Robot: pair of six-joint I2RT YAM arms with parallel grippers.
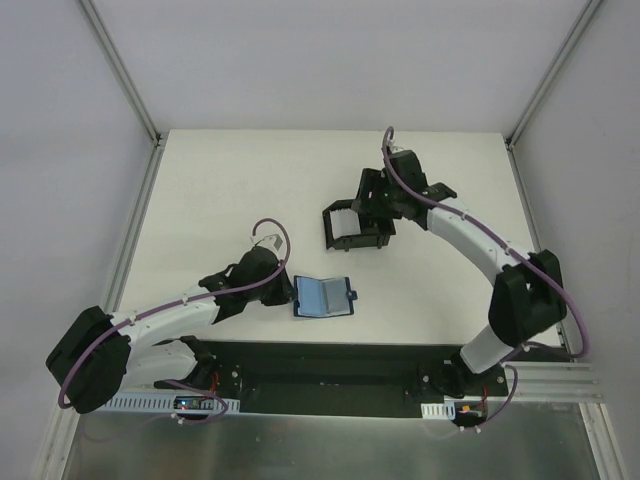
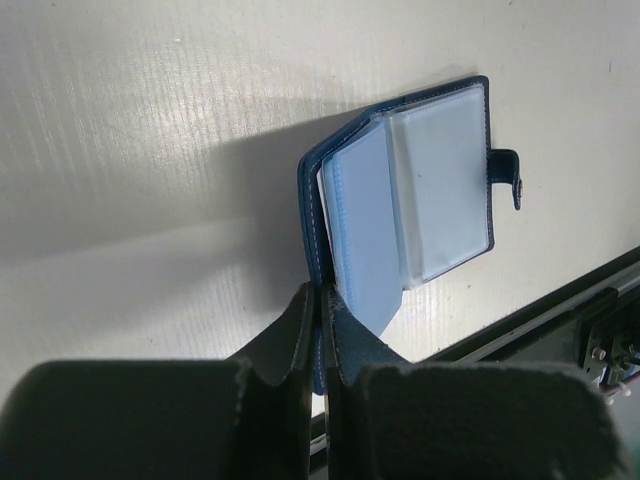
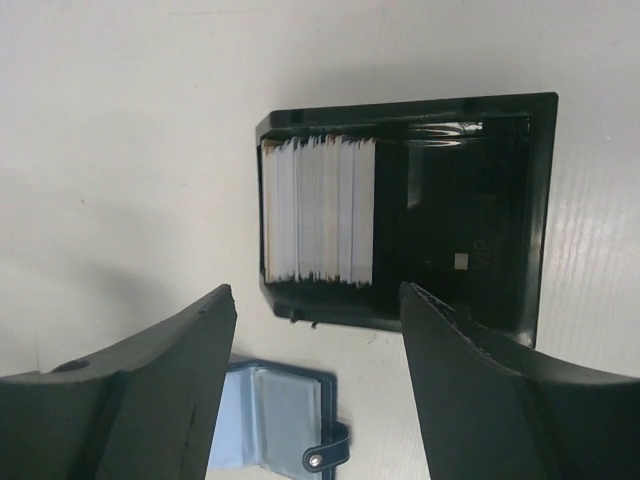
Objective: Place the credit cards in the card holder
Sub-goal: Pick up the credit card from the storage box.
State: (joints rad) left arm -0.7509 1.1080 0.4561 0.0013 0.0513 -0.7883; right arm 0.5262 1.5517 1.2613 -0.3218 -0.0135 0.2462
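Below the open right gripper (image 3: 318,300), cards (image 3: 318,210) sit in the box (image 3: 490,200). Left gripper (image 2: 320,305) pinches the spread holder (image 2: 440,190), seemingly empty.

Cards (image 3: 318,210) in box (image 3: 480,200) behind wallet (image 1: 322,296)

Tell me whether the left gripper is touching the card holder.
Touching. The left wrist view shows the left gripper pinched shut on the card holder's cover edge, no gap.
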